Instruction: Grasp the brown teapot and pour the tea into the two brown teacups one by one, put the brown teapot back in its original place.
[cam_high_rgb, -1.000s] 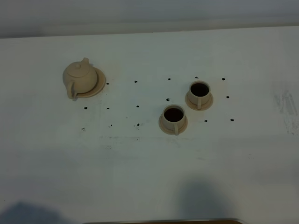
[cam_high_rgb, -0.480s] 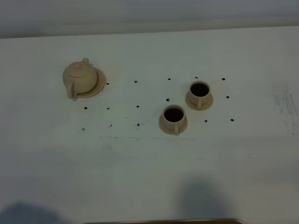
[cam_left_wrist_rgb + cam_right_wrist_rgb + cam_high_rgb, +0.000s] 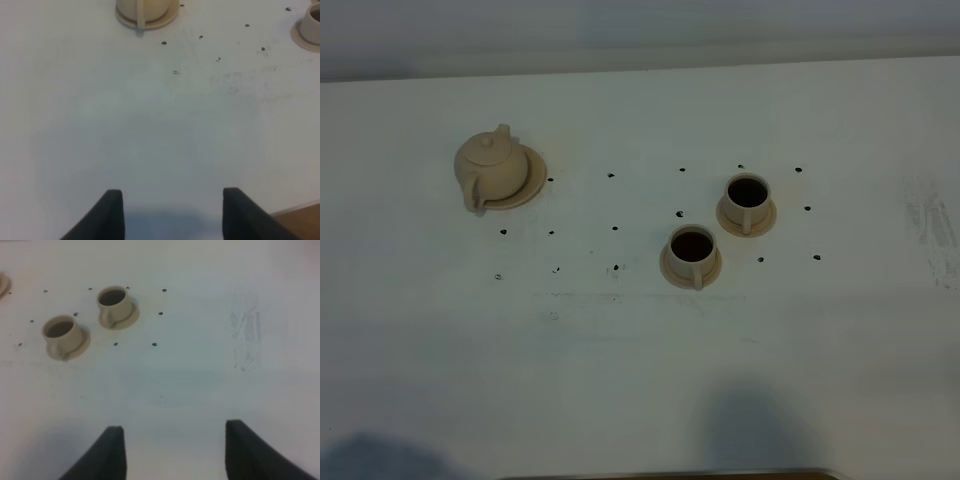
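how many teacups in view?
2. One teacup sits right of table centre, farther from the robot. The other teacup sits just left of it and nearer. Both hold dark liquid. None appears hidden.

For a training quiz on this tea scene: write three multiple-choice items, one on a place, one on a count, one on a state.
1. Where does the brown teapot stand?
A. on its wide saucer
B. between the cups
C. in a pincer

2. How many teacups are on the table?
A. one
B. two
C. four

3. How is the left pincer?
A. shut on the teapot
B. shut on a cup
C. open, holding nothing

Answers: 1 A, the pot sits on the saucer, left of both cups. 2 B, the near teacup and the far teacup. 3 C, its fingers stand apart over bare table.
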`<state>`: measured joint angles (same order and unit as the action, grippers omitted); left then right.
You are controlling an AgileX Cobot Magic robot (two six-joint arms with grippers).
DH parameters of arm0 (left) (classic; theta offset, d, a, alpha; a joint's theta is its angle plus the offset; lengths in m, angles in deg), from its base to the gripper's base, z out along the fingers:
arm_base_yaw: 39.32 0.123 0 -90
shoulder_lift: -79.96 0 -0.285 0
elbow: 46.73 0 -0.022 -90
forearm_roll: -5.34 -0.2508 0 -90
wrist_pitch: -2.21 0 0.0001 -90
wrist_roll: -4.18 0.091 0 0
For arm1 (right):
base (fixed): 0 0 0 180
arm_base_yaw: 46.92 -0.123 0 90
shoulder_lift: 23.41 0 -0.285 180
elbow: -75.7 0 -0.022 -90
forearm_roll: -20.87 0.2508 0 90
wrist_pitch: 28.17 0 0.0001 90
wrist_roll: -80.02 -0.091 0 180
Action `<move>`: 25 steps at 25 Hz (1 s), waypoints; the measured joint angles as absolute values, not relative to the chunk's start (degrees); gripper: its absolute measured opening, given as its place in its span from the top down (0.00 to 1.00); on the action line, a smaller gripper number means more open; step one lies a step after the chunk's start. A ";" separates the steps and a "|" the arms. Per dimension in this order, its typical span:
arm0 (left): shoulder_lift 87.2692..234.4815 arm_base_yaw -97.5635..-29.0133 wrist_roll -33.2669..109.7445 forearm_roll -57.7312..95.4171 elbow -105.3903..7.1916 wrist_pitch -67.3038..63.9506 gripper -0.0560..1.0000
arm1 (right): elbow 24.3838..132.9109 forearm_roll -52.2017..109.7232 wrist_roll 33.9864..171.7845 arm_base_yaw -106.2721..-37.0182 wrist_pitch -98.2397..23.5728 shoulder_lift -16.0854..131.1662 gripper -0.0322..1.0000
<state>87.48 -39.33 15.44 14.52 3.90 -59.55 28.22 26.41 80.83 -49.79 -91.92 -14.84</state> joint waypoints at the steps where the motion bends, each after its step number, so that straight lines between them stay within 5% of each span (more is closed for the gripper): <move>1: 87.48 -39.33 15.44 14.52 3.90 -59.55 0.47 | 28.22 26.41 80.83 -49.79 -91.92 -14.84 0.55; 25: 87.42 -39.33 15.44 14.52 3.90 -59.55 0.47 | 28.22 24.88 85.73 -48.57 -91.92 -14.84 0.55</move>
<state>87.42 -39.33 15.44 14.52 3.90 -59.55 28.22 24.88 85.73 -48.57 -91.92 -14.84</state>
